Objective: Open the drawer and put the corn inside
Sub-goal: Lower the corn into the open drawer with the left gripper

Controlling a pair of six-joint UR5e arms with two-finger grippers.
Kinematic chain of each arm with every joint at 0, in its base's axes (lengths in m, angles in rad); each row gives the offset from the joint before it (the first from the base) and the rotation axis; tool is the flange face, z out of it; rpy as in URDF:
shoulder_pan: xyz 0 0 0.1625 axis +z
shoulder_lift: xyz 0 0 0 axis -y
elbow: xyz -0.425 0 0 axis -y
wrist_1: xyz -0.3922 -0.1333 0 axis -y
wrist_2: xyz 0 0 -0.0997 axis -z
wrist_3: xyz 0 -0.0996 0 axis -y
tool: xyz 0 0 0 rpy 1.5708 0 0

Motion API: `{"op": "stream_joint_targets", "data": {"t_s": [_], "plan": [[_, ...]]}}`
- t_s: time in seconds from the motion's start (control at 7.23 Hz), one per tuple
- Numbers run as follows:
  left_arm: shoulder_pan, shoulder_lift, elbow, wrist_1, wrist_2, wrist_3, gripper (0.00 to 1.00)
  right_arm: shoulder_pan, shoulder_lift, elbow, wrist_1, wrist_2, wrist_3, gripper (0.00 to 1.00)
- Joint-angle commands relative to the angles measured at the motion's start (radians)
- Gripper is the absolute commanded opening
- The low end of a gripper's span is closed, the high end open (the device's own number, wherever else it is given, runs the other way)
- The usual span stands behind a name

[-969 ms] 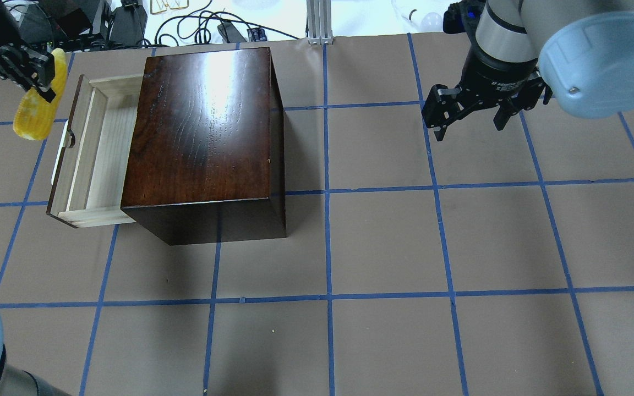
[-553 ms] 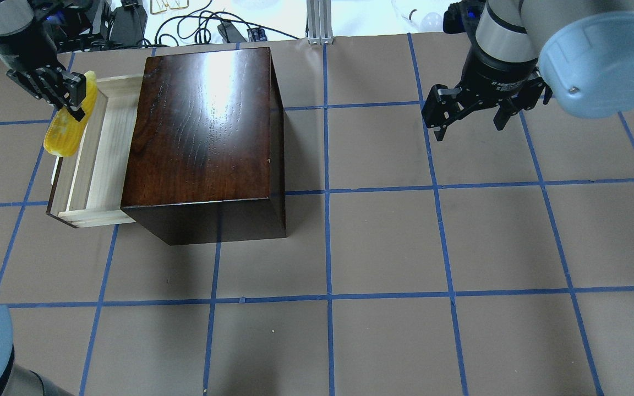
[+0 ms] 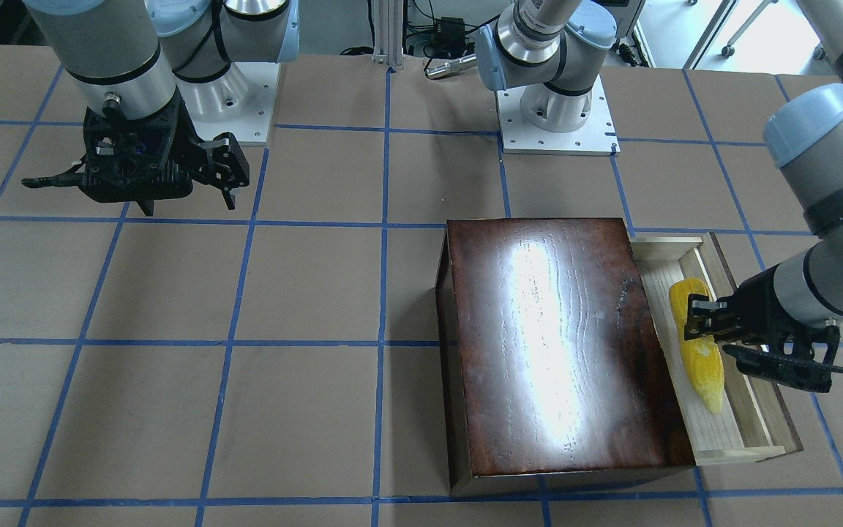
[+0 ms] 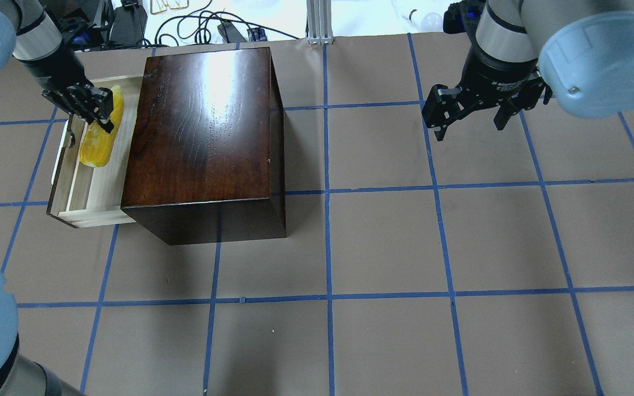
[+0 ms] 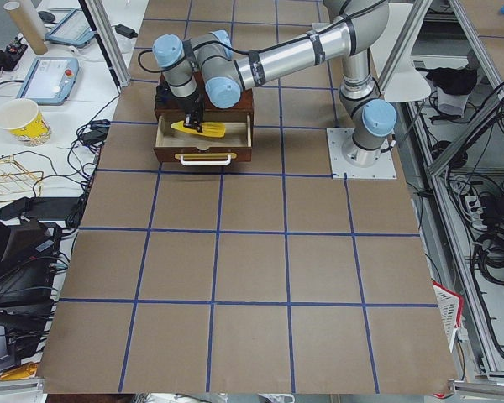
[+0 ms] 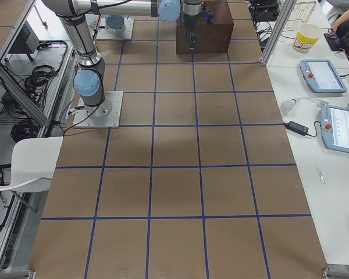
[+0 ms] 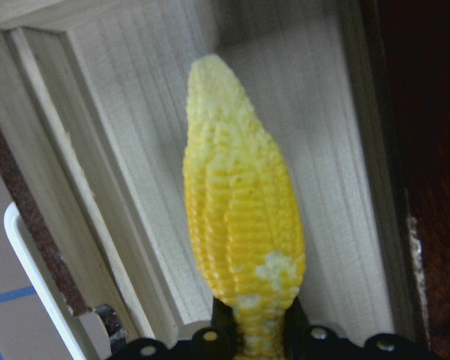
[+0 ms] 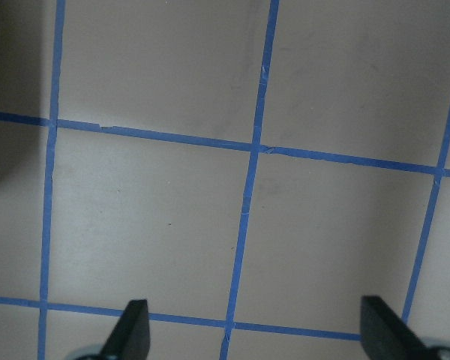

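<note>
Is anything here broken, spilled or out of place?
Nothing stands out. The drawer sits open and straight, the left end effector holds the corn lengthwise over it, and nothing is spilled.

The table point(image 4: 383, 242) is covered in brown paper, squared off with blue tape point(image 4: 328, 247). A white chair point(image 6: 32, 163) stands alongside. A white bench point(image 6: 337, 192) carries teach pendants point(image 6: 321, 75) and a popcorn cup point(image 6: 304, 38).

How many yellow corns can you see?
1: the corn is held by the left end effector over the open drawer. More could hide inside the dark box.
</note>
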Motion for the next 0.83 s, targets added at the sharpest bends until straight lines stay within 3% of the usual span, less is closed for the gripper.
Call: {"op": "stream_joint_targets", "data": {"t_s": [0.0, 0.14, 0.28, 0.42, 0.69], "plan": [[0.006, -0.009, -0.019, 0.021, -0.005, -0.002, 0.17, 0.001, 0.000, 0.000, 0.000, 0.000, 0.000, 1.00], [0.009, -0.009, -0.017, 0.021, -0.005, -0.007, 0.43, 0.001, 0.000, 0.000, 0.000, 0.000, 0.000, 1.00], [0.009, -0.010, -0.010, 0.021, -0.006, -0.013, 0.94, 0.001, 0.000, 0.000, 0.000, 0.000, 0.000, 1.00], [0.009, -0.010, -0.006, 0.021, -0.005, -0.013, 1.00, 0.001, 0.000, 0.000, 0.000, 0.000, 0.000, 1.00], [0.000, 0.025, -0.002, 0.021, -0.003, -0.027, 1.00, 0.001, 0.000, 0.000, 0.000, 0.000, 0.000, 1.00]]}}
